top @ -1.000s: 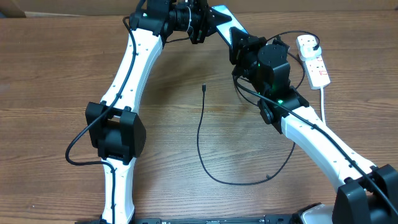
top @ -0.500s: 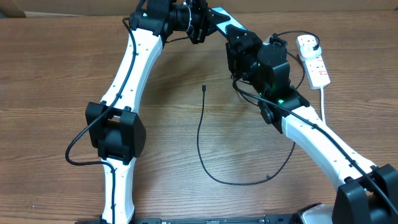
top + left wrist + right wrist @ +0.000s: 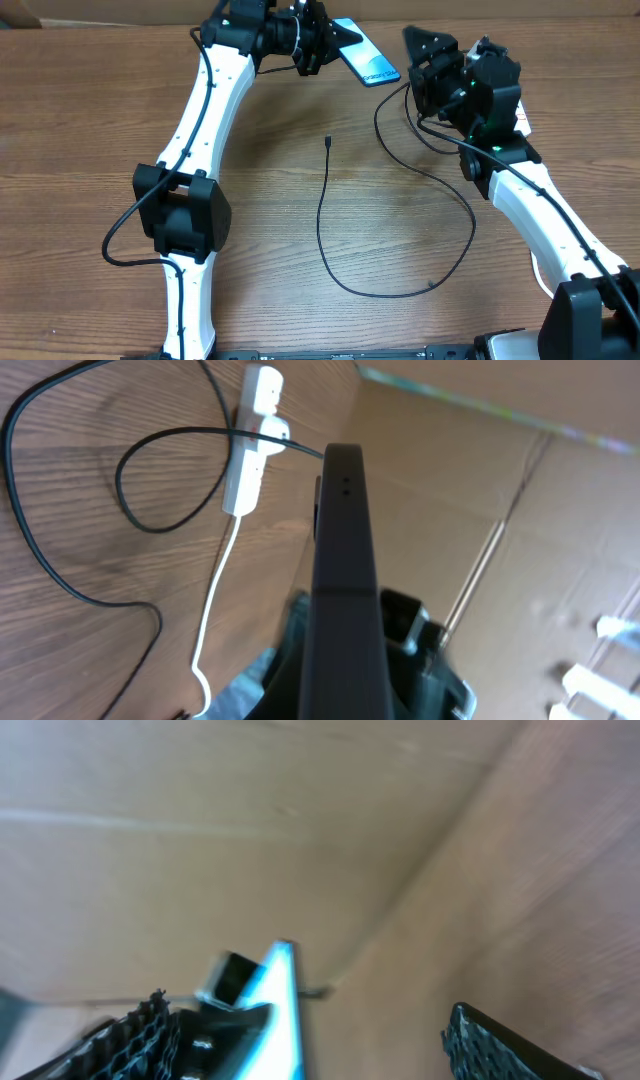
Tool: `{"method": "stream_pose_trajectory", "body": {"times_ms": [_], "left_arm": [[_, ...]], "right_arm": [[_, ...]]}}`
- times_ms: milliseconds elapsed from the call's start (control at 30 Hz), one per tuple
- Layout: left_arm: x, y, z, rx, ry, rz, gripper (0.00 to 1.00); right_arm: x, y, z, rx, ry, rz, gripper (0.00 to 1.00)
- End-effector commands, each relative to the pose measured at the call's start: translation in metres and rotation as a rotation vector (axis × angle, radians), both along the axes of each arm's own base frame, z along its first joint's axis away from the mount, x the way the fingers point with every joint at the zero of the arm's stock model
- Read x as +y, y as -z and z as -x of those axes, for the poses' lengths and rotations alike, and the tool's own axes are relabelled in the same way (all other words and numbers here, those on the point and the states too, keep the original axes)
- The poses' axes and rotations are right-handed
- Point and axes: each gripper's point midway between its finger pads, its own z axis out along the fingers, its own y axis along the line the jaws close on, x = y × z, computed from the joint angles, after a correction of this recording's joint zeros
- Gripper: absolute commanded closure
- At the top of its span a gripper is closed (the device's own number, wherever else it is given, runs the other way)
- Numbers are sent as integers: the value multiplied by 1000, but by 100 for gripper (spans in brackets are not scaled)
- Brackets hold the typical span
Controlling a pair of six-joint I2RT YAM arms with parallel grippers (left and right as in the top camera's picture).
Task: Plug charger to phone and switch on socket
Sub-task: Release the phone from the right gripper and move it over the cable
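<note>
Since the earlier frames, the right gripper point(image 3: 420, 60) had let go of the slim rectangular phone with a bright light-blue screen point(image 3: 365, 65) and swung off to the right. Its arm now covered most of the white oblong power-strip socket point(image 3: 243, 470) in the overhead view. The phone had also moved a little away from the far edge of the brown wooden table point(image 3: 100, 120).

The long thin black charger cable point(image 3: 322, 215) lay in the same loop on the table. Its small connector end point(image 3: 328, 141) was well apart from the phone.

The left gripper point(image 3: 325, 42) was clamped tight on one end of the phone and held it off the table. In the left wrist view the phone pointed away edge-on. Beyond it lay the socket with its thick white cord point(image 3: 212, 620), and the black cable ran up to it.

The right gripper's jaws stood wide apart and held nothing. In its own blurred wrist view the phone showed between the two fingers, but farther off and clear of both.
</note>
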Motion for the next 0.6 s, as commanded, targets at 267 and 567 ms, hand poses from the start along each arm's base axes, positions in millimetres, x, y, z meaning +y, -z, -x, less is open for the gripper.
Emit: {"method": "stream_pose_trajectory", "body": {"times_ms": [267, 567], "left_arm": [[70, -68, 15, -221, 183, 243, 96], [107, -83, 20, -352, 234, 324, 96]], "right_arm": [[29, 89, 64, 205, -332, 385, 15], [74, 112, 102, 131, -541, 719, 21]]}}
